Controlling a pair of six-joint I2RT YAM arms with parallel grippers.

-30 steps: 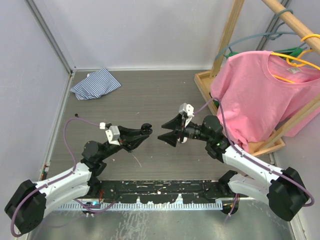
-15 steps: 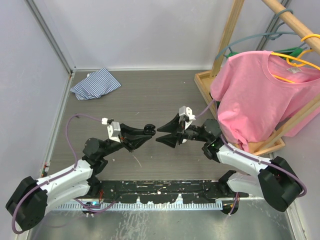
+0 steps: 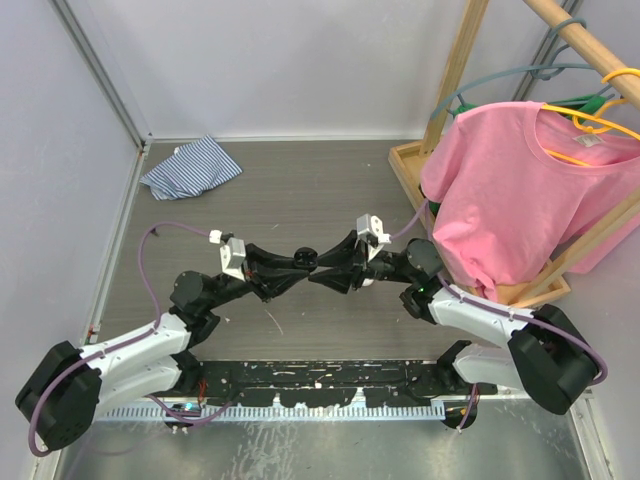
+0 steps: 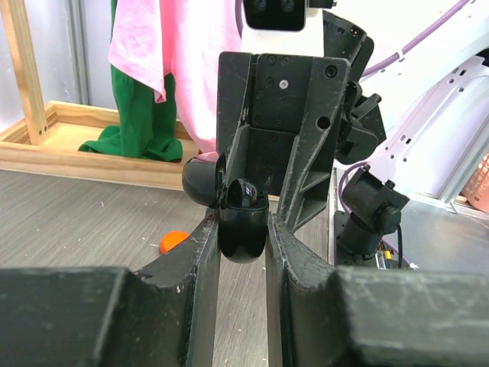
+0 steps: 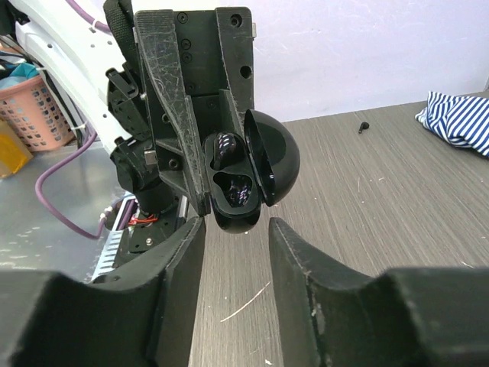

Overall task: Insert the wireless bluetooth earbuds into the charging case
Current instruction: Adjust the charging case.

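Observation:
My left gripper (image 3: pixel 303 262) is shut on a glossy black charging case (image 4: pixel 243 222), held above the table with its lid (image 5: pixel 272 157) swung open. In the right wrist view the case (image 5: pixel 235 200) faces me. A dark earbud (image 5: pixel 222 145) seems to sit in its upper socket, and the lower socket looks hollow. My right gripper (image 3: pixel 316 276) is open and empty, tip to tip with the left one. Its fingertips (image 5: pixel 284 233) flank the case's lower end without touching. A tiny black earbud-like piece (image 5: pixel 364 122) lies on the table far off.
A striped blue cloth (image 3: pixel 191 166) lies at the back left. A wooden rack (image 3: pixel 470 70) with a pink shirt (image 3: pixel 525 180) on hangers fills the right. A small orange round thing (image 4: pixel 174 241) lies on the table under the right arm.
Both grippers have moved toward each other over the middle of the table. The gap between them has closed and their tips now meet around the held case.

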